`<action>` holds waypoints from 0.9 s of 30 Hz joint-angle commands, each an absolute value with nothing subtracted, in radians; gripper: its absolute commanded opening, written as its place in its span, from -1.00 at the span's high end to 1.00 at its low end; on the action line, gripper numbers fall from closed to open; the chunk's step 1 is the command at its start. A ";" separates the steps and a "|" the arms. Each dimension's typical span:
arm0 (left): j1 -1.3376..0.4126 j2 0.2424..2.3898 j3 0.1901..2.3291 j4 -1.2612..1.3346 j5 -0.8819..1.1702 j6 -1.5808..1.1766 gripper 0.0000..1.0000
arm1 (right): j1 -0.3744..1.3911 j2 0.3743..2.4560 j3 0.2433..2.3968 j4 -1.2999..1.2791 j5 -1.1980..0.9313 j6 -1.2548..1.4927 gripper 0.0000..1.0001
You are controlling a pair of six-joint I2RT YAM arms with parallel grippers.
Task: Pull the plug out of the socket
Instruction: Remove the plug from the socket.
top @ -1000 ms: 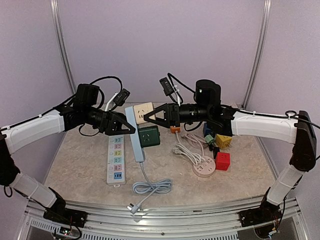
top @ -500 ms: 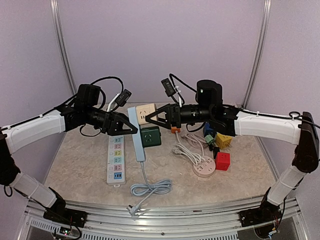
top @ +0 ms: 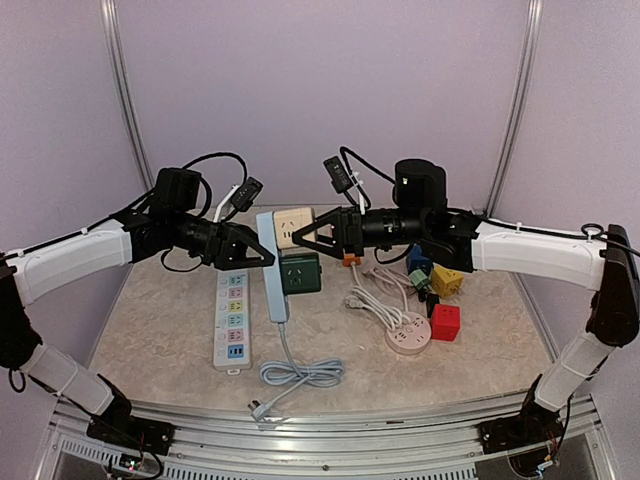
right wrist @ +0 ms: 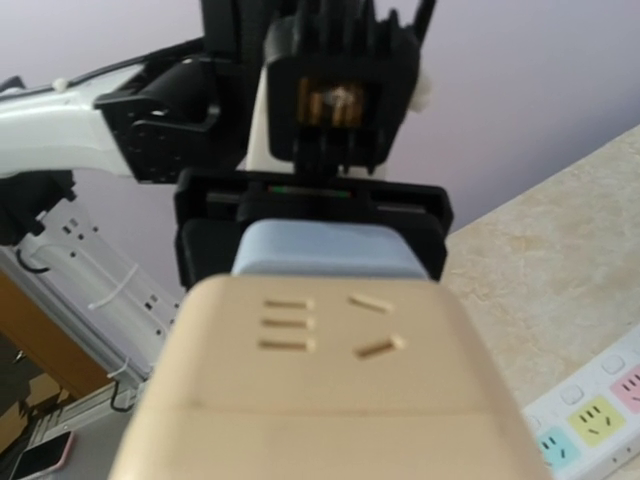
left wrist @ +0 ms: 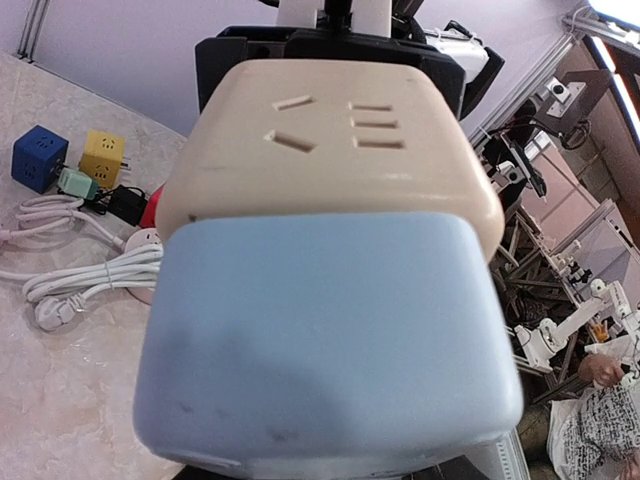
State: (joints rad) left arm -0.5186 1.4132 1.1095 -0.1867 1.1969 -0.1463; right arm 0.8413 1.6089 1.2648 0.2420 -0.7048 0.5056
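The left claw (top: 262, 257) is grasping the blue power strip (top: 275, 290) near its far end, with the strip's body and cable trailing down toward the table's near edge. A white power strip (top: 231, 320) is lying just below that claw. The right claw (top: 297, 236) is facing it and clenching the beige plug (top: 291, 222), which is sitting against the blue strip between the two claws. A green socket cube (top: 300, 274) is plugged into the blue strip below the beige plug.
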 commanded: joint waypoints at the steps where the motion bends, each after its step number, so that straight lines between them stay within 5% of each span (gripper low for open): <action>1: -0.518 1.392 1.135 -0.160 1.347 -0.142 1.00 | 0.818 1.543 1.246 0.291 -0.764 0.475 1.00; 27: -0.503 1.407 1.161 -0.238 1.153 -0.123 1.00 | 0.818 1.555 1.309 0.101 -0.584 0.440 1.00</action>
